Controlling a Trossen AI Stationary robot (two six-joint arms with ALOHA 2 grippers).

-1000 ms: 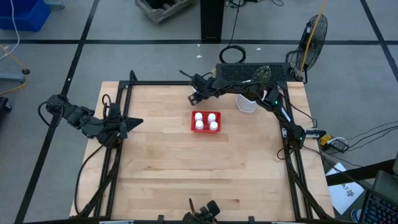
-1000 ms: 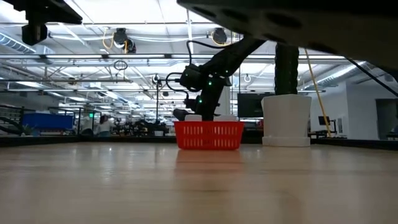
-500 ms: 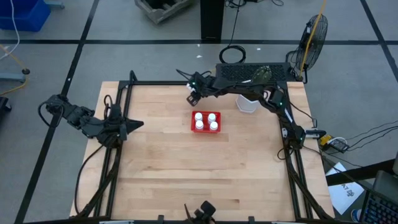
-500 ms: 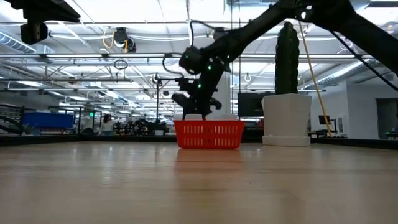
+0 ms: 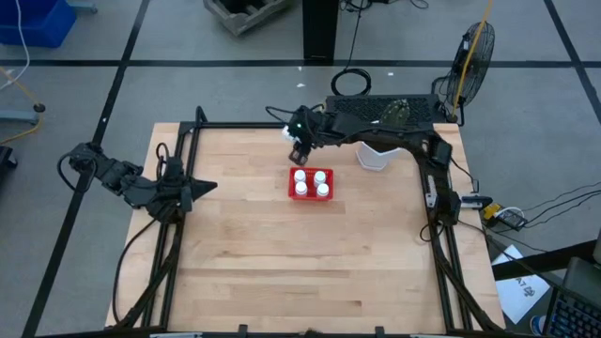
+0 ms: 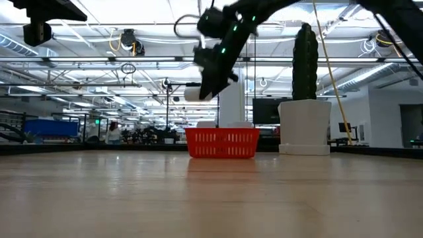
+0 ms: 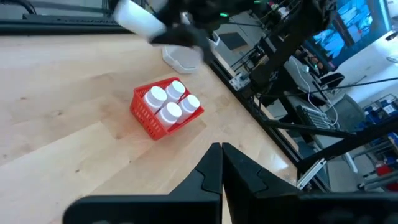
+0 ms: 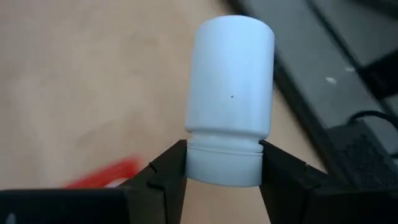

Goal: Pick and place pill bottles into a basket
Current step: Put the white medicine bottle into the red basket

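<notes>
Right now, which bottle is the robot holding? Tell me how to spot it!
Find the red basket in the middle of the wooden table. Just behind it, in the air, the right gripper pinches a white pill bottle by its cap. The four other bottles stand inside the basket; this one hangs above the table.

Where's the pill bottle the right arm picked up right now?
The pill bottle is clamped in the right gripper, held in the air just behind the red basket, left of the white planter in the high view.
</notes>
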